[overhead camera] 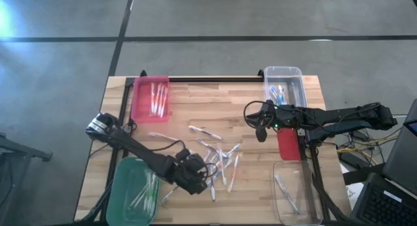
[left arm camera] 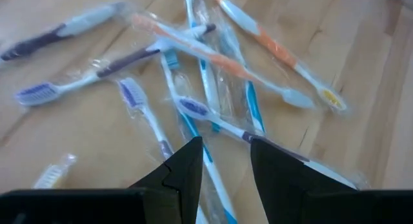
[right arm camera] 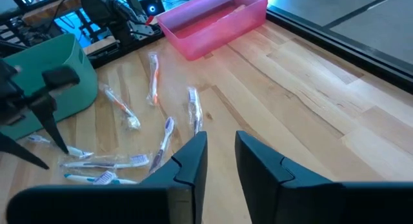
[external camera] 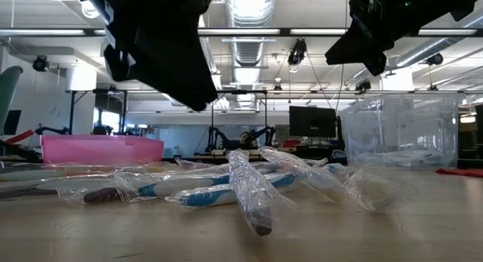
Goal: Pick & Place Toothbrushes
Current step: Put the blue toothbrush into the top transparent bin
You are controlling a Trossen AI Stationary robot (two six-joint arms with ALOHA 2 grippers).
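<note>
The light butcher-block wooden surface (overhead camera: 215,115) carries four rectangular plastic bins. A pink bin (overhead camera: 150,98) sits at the far left and holds several toothbrushes. A clear bin (overhead camera: 284,84) sits at the far right and holds blue-accented ones. A green bin (overhead camera: 134,190) sits at the near left with a few pale toothbrushes inside. A second clear bin (overhead camera: 294,191) sits at the near right and holds at least one.

The loose wrapped plastic toothbrushes (overhead camera: 218,159) (each in a clear film sleeve) lie scattered and crossed over one another near the middle of the surface, between the green bin and the near clear bin. One lies apart, farther toward the back (overhead camera: 204,131).

The left hand (overhead camera: 195,177) hovers low above the near edge of the pile, just beside the green bin. Its fingers (left arm camera: 187,175) stand apart with a gap between them, gripping nothing.

The right hand (overhead camera: 260,129) hangs above bare wood, just beside the far clear bin and well apart from the pile. Its fingers (right arm camera: 190,162) stand slightly apart, with nothing between them.
</note>
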